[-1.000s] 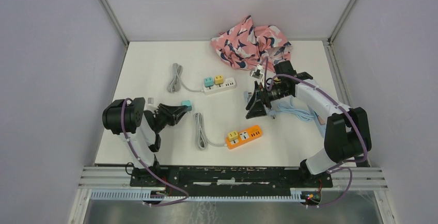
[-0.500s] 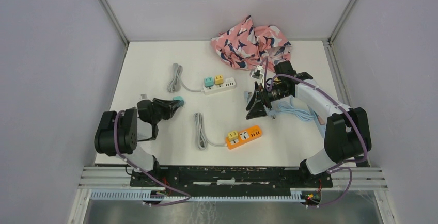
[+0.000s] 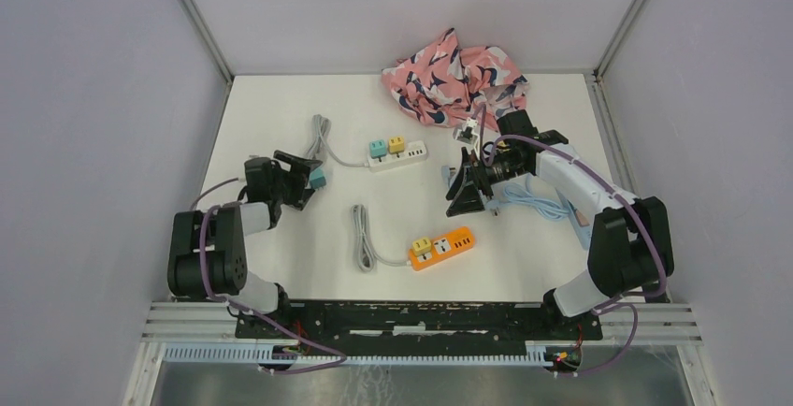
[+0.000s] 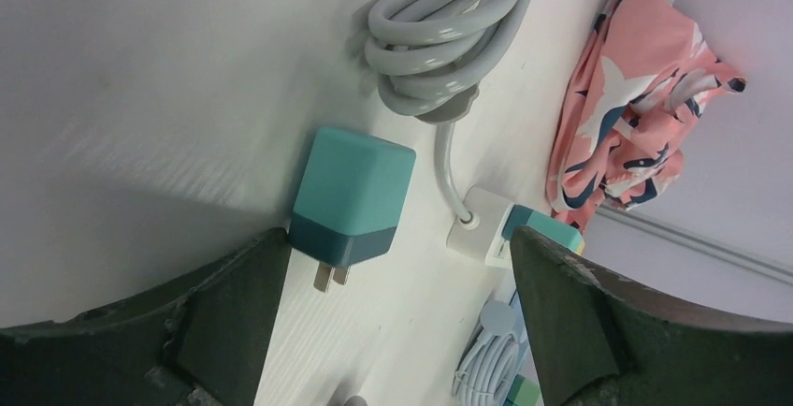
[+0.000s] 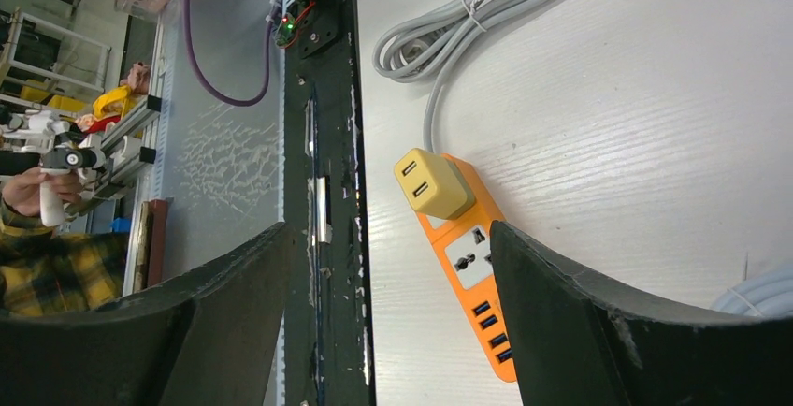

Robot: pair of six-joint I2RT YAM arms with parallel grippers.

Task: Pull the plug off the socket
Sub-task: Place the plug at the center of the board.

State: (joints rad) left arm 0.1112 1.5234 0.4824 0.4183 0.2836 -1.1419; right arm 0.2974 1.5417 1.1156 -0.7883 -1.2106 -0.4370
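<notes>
A loose teal plug (image 3: 319,180) (image 4: 351,195) lies on the white table with its two prongs bare. My left gripper (image 3: 303,174) (image 4: 393,331) stands open around it, and the plug's dark end sits close to the left finger (image 4: 234,312). The white socket strip (image 3: 400,155) (image 4: 479,230) carries a teal plug (image 3: 377,148) and a yellow plug (image 3: 396,144). The orange socket strip (image 3: 443,246) (image 5: 472,266) holds a yellow plug (image 3: 422,245) (image 5: 432,184). My right gripper (image 3: 465,193) (image 5: 393,331) hangs open above the table, empty, looking down at the orange strip.
A pink patterned cloth (image 3: 454,74) (image 4: 636,97) is bunched at the back. Grey cord coils lie at the white strip's left (image 3: 318,139) (image 4: 449,41) and the orange strip's left (image 3: 362,238). A light-blue cable bundle (image 3: 533,202) lies beside the right arm.
My left gripper carried the teal plug toward the back, then opened and let it go onto the table. The right arm has not moved.
</notes>
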